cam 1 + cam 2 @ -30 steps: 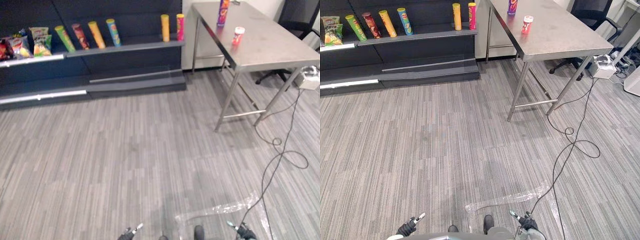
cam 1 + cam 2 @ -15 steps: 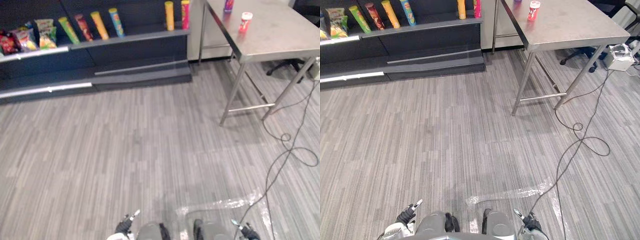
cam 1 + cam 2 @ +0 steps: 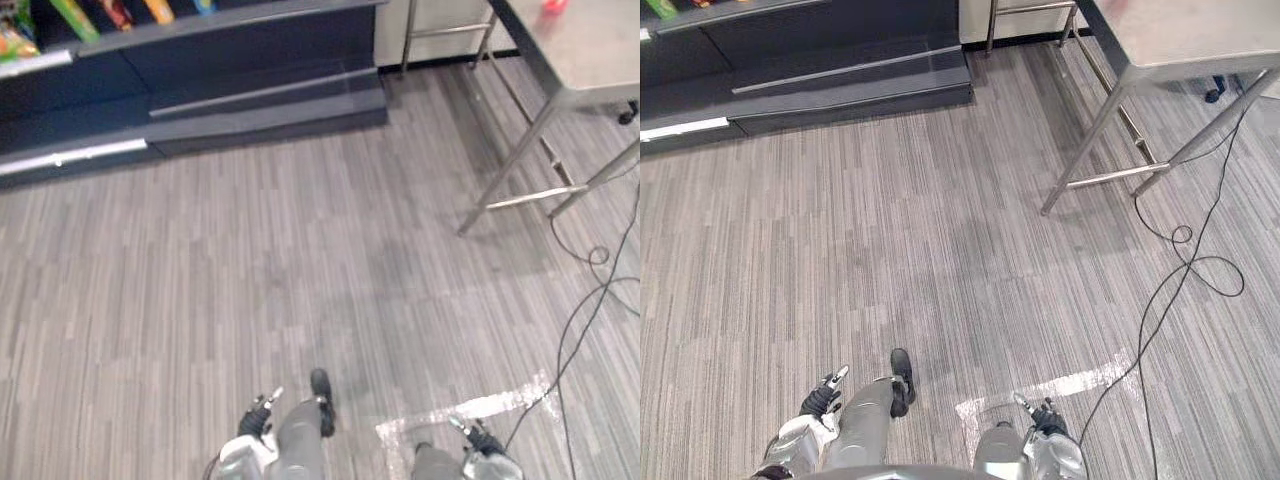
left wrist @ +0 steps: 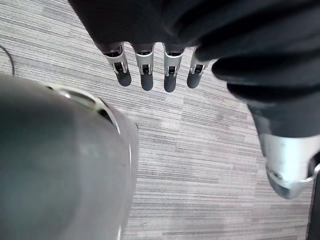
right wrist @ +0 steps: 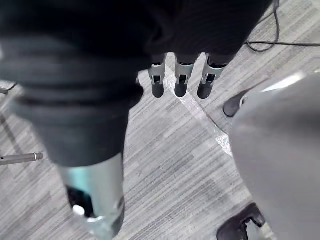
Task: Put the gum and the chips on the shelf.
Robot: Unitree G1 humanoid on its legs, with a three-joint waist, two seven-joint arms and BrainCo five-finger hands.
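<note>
Wide open striped floor (image 3: 300,250) ahead, dark shelf unit (image 3: 250,55) across the far left, steel table (image 3: 590,40) at far right, its slanting legs and crossbar (image 3: 530,197) barring the way beneath.

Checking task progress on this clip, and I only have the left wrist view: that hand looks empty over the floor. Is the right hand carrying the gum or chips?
Observer: No, the right hand has straight fingers and holds nothing.
Operator: Where is the shelf?
Observer: The shelf stands ahead to the left, across the floor.
Operator: And the table?
Observer: The steel table stands ahead to the right, a small red thing on it.
</note>
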